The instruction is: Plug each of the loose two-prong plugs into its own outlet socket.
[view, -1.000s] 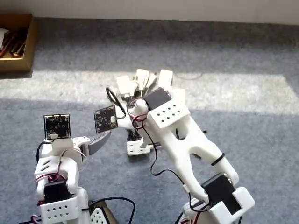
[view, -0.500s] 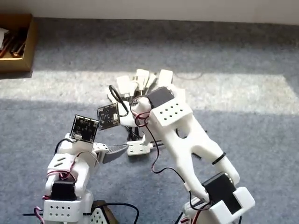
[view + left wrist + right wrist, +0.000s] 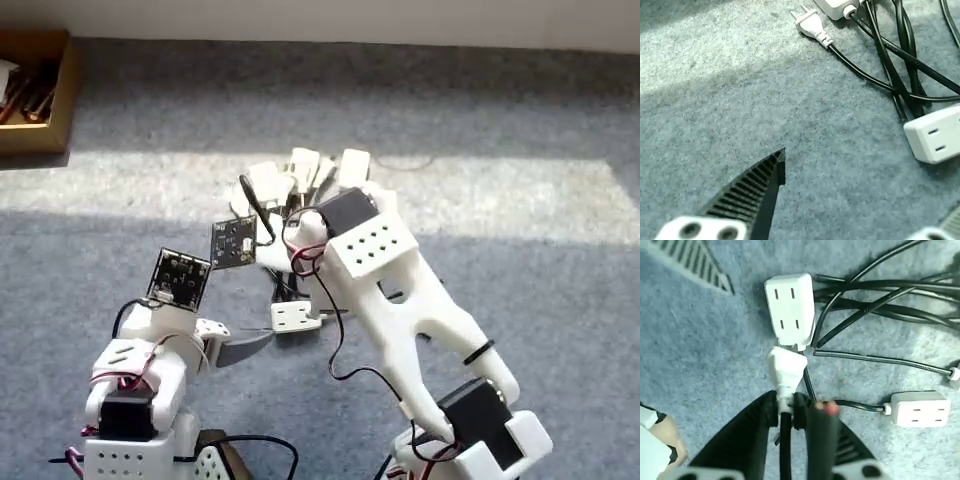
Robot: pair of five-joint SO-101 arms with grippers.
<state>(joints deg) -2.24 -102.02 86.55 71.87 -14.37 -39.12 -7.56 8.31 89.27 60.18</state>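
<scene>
**Q:** How far has the plugging got?

**A:** As far as the views show, no plug is seated. The right gripper point(image 3: 789, 407) is clenched on the neck of the held plug point(image 3: 786, 366). The plug's nose sits at the short end of the outlet block point(image 3: 790, 307), and it cannot be told whether the two touch. Both slot pairs on that block's face are unfilled. A loose plug point(image 3: 810, 26) lies flat on the carpet point(image 3: 715, 90) with its prongs bare, well apart from the block. The second outlet block point(image 3: 920, 409) also shows empty slots. Every insertion is therefore judged to be outstanding.

**Q:** And the other arm?

**A:** The left gripper point(image 3: 867, 185) is released, with its jaws wide and grasping nothing. In the high view it lies near the outlet block, at about 8 o'clock of it. A cluster of white adapters point(image 3: 300, 172) sits at about 12 o'clock of the block.

**Q:** What are the materials and shapes?

**A:** The plugs and blocks are smooth, hard white plastic. The blocks are rounded rectangles with narrow paired slots, and each plug body tapers to a slim neck. The cords point(image 3: 880, 295) are black, round and limp, and they cross one another. The gripper fingers are black, ridged and pointed. The carpet is grey with a short, dense pile. The light block may well slide on it when pushed.
</scene>
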